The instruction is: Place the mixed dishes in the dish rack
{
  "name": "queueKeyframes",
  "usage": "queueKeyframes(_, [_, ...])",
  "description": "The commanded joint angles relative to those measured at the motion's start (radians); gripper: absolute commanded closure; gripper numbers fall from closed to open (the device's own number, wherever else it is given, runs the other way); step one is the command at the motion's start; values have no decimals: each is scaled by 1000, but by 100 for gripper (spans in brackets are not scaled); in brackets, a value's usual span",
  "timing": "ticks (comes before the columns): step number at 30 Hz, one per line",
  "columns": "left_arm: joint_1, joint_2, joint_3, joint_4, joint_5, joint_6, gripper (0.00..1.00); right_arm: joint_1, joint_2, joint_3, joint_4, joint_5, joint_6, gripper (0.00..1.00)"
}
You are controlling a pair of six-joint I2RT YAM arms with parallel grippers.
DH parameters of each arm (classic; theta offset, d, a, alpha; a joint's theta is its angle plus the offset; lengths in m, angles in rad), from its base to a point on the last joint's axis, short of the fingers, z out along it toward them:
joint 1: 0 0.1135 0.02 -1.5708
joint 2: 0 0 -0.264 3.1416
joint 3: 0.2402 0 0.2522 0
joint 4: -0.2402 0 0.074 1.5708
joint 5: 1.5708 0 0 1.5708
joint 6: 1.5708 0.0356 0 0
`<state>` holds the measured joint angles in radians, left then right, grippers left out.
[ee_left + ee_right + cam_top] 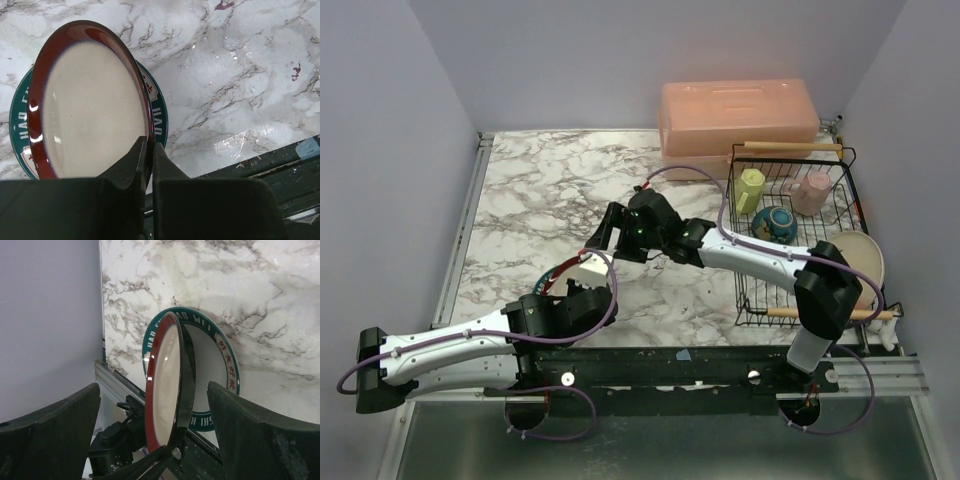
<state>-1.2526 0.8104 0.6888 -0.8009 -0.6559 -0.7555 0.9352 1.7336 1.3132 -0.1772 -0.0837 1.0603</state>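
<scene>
Step in hand: handover of the maroon-rimmed plate from left side to right.

Left fingers: pinched shut on the plate's lower rim. Holds the plate on edge above the tabletop, well apart from the dish rack at the right.

Right fingers: spread wide, one on each side of the plate, gripping nothing.

- Centre the rim between the right fingers before closing.
- Grip the rim away from the left pinch.
- Release the left side only once the right grip is firm.
- Avoid knocking the teal-rimmed plate lying flat below.

Writing: white capitals on the teal rim, "HAP" legible, remainder hidden. Red characters on the inner band, unreadable.
</scene>
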Motion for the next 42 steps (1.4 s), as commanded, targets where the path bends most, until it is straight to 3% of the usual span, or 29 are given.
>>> queueKeyframes(1, [-2,-9,10,29,-33,21,100,38,50,-41,79,-48,49,14])
queueKeyframes(19, [-2,4,25,19,-24,14,100,116,103,-120,207,-102,104,26])
queueKeyframes(24, [-3,7,27,15,-19,11,100,125,134,-132,250,-142,130,40])
queueKeyframes(33, [-3,24,46,19,1,11,100,131,133,-156,258,-90,151,54])
queueKeyframes(37, [-2,22,54,17,16,15,100,132,134,-163,272,-99,158,69])
queueKeyframes(42, [-2,21,64,8,31,19,95,131,128,-162,273,-93,158,80])
